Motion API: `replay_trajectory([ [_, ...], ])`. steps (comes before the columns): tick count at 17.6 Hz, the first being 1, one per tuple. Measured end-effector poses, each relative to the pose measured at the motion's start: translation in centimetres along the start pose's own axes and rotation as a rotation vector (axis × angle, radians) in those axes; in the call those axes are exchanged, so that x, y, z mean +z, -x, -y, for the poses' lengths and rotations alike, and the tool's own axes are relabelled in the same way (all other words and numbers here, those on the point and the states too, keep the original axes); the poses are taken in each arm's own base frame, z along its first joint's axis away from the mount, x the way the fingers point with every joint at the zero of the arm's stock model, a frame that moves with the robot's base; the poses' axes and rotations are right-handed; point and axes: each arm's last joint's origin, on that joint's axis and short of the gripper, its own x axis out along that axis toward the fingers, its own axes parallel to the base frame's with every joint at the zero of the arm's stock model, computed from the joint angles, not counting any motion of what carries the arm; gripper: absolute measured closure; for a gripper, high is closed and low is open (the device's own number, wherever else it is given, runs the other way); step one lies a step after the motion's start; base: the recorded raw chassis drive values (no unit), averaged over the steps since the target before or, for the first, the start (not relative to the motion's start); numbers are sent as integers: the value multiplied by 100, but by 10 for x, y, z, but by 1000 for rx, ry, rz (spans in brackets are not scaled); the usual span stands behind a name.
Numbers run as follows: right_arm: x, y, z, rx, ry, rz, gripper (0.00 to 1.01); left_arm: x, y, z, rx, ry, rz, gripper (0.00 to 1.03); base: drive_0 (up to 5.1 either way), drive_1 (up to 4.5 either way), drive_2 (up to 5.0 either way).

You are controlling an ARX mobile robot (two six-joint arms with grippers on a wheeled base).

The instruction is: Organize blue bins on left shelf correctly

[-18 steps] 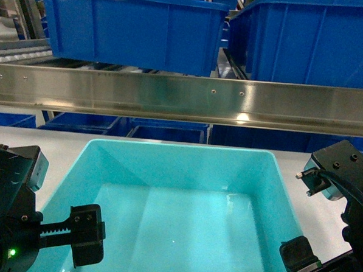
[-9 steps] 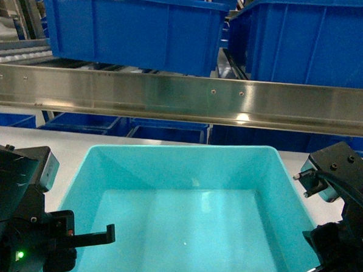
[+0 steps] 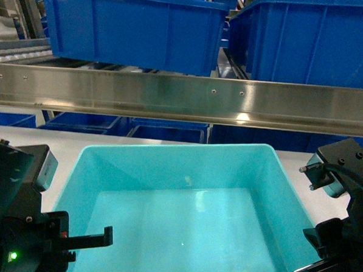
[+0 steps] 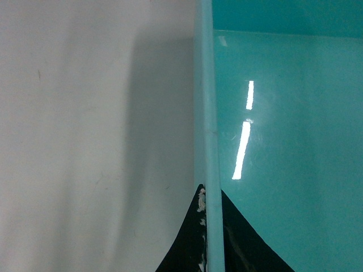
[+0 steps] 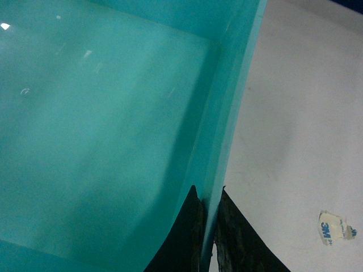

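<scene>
Head view: aqua tub (image 3: pixel 183 215) on white table (image 3: pixel 23 138), near side of steel shelf (image 3: pixel 183 99). Left gripper (image 4: pixel 207 238) pinches left rim, right gripper (image 5: pixel 208 238) pinches right rim. Empty, likely light; glossy walls slippery, may flex; hold both rims.

Your left wrist camera looks straight down along the left wall of the aqua tub (image 4: pixel 283 141). Its rim (image 4: pixel 205 113) runs as a pale vertical band from the top edge to the bottom of the view. Right of the rim you see the glossy inner wall and floor, with two bright streaks of reflected light. Left of it lies the pale grey bench (image 4: pixel 85 130), where a soft shadow falls just beside the tub. At the bottom, your left gripper (image 4: pixel 211 238) straddles the rim: one dark finger (image 4: pixel 184 243) sits outside the wall, its edge scuffed white, the other inside, both pressed against it.
</scene>
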Motion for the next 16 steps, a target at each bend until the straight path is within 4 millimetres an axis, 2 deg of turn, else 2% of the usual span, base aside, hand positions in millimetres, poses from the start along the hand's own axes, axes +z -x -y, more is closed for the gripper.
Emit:
replay_trajectory([
  [1, 3, 6, 2, 1, -10, 18, 98, 6, 7, 1, -9, -5, 21, 101, 0, 0, 0],
  [2, 17, 29, 9, -5, -24, 89, 98, 22, 27, 7, -42, -26, 80, 101, 0, 0, 0],
  [5, 24, 49, 11, 7, -19, 188, 98, 29, 35, 9, -47, -37, 115, 101, 0, 0, 0],
  [16, 24, 50, 12, 4, -12, 190, 98, 29, 36, 11, -55, -40, 117, 101, 0, 0, 0],
])
